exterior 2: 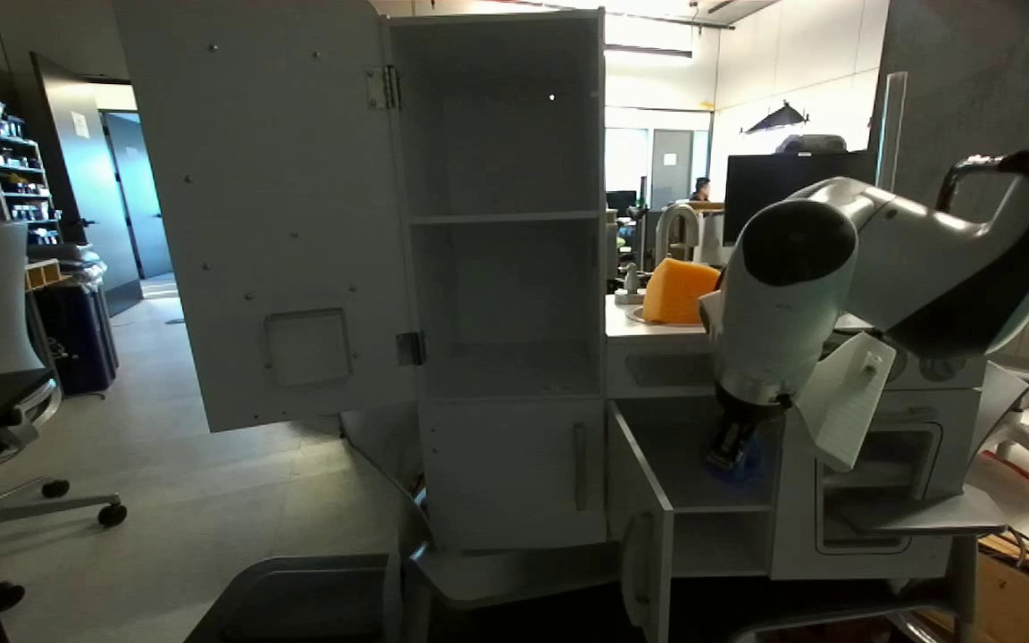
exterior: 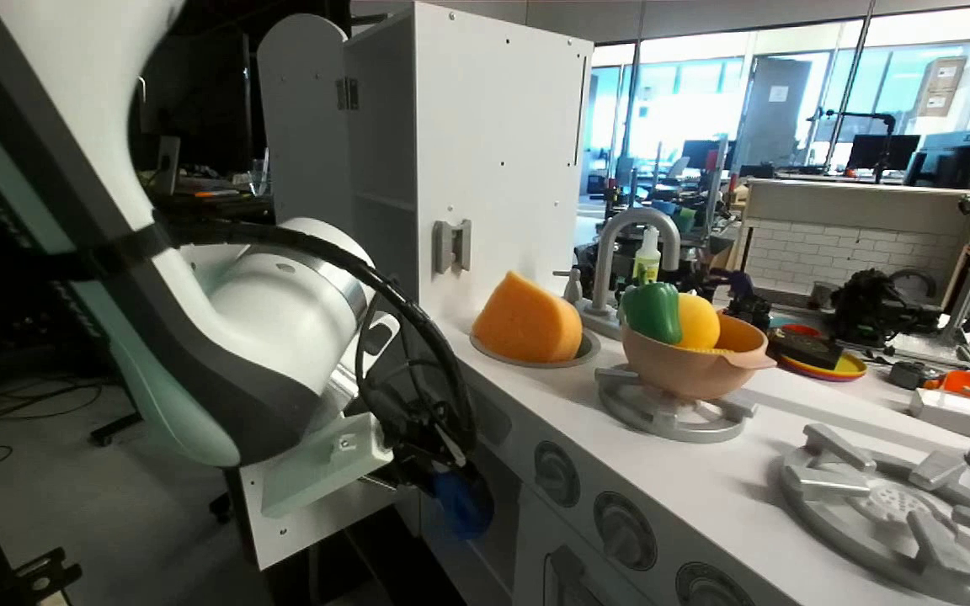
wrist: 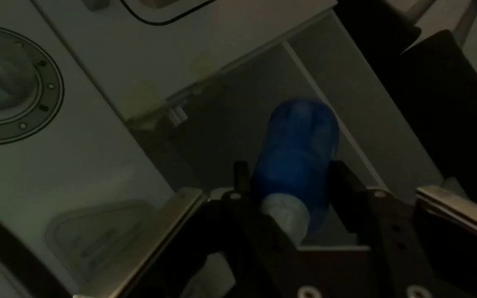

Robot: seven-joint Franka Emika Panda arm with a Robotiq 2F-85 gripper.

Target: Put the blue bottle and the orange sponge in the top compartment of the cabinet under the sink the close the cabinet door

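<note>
The blue bottle [wrist: 300,136] with a white cap is between the fingers of my gripper [wrist: 287,176], which look shut on it. It also shows in both exterior views [exterior: 464,505] [exterior 2: 747,466]. My gripper [exterior 2: 733,438] holds the bottle tilted at the opening of the top compartment [exterior 2: 671,438] of the cabinet under the sink, above its middle shelf [exterior 2: 720,510]. Whether the bottle touches the shelf I cannot tell. The cabinet door [exterior 2: 644,527] stands open. The orange sponge [exterior: 527,320] sits in the sink [exterior: 590,349] on the counter, and it shows in an exterior view [exterior 2: 680,293].
A tall cabinet [exterior 2: 506,308] stands beside the sink unit with its large door [exterior 2: 273,223] wide open. A bowl [exterior: 695,366] with a green pepper [exterior: 652,313] and a yellow item stands on a burner. A faucet [exterior: 611,244] rises behind the sink. An oven [exterior 2: 876,482] adjoins the under-sink cabinet.
</note>
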